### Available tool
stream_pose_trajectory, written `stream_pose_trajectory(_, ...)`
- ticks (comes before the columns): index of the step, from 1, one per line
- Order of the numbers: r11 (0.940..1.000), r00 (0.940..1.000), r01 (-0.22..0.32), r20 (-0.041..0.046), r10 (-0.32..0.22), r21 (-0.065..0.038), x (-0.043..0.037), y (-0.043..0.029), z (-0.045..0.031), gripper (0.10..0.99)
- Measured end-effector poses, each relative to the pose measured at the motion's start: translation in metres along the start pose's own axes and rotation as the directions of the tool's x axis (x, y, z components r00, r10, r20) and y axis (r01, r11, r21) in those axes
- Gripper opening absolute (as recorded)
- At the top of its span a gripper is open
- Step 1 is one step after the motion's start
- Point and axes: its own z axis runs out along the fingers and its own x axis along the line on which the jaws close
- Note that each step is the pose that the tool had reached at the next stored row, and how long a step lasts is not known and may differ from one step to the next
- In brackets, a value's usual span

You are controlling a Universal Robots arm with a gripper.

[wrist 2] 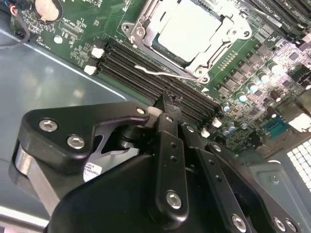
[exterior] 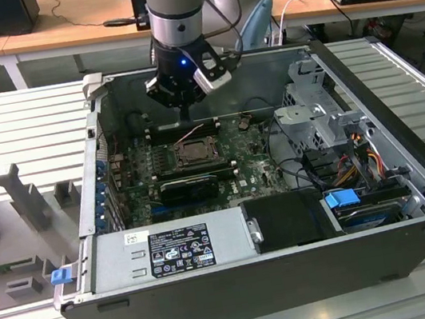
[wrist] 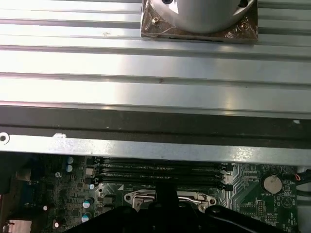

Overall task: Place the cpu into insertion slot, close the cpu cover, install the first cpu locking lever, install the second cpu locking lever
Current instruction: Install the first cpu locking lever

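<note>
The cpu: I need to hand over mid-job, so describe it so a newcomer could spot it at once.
Start at the open computer case and find the green motherboard on its floor. Near the board's middle, below the end effector, a silvery metal frame surrounds the cpu. It is the pale, flat, plain square, unlike the long black memory slots beside it.

Above the cpu cover point(wrist 2: 187, 36) the way down is open, the end effector point(exterior: 186, 116) hanging just over the memory slots point(wrist 2: 146, 73) beside it. The case's back wall point(wrist: 146, 145) crowds one side; the drive cage point(exterior: 315, 115) and cables point(exterior: 290, 165) crowd the exterior view's right
</note>
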Motion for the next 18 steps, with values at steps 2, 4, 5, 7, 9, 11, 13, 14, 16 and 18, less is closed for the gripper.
stream_pose_trajectory(2,1.0,1.0,0.0,0.0,0.0,0.0,0.0,-0.0006,0.0019,0.106)
stream_pose_trajectory(4,1.0,1.0,0.0,0.0001,0.0,0.0,0.0,-0.0011,0.0038,0.106)
stream_pose_trajectory(5,1.0,1.0,0.0,0.0001,0.0,0.0,0.0,-0.0012,0.0045,0.106)
stream_pose_trajectory(7,1.0,1.0,0.0,0.0,0.0,0.0,-0.0001,-0.0015,0.006,0.106)
stream_pose_trajectory(9,1.0,1.0,0.0,0.0,0.0,0.0,-0.0002,-0.0016,0.0069,0.106)
stream_pose_trajectory(11,1.0,1.0,0.0,0.0,0.0,0.0,-0.0004,-0.0017,0.0076,0.106)
stream_pose_trajectory(13,1.0,1.0,0.0,-0.0001,0.0,0.0,-0.0006,-0.0018,0.0081,0.106)
stream_pose_trajectory(14,1.0,1.0,0.0,0.0001,0.0,0.0,-0.0009,-0.0019,0.0088,0.106)
stream_pose_trajectory(16,1.0,1.0,0.0,0.0001,0.0,0.0,-0.0017,-0.0021,0.0097,0.106)
stream_pose_trajectory(18,1.0,1.0,0.0,0.0,0.0,0.0,-0.0027,-0.0022,0.0105,0.106)
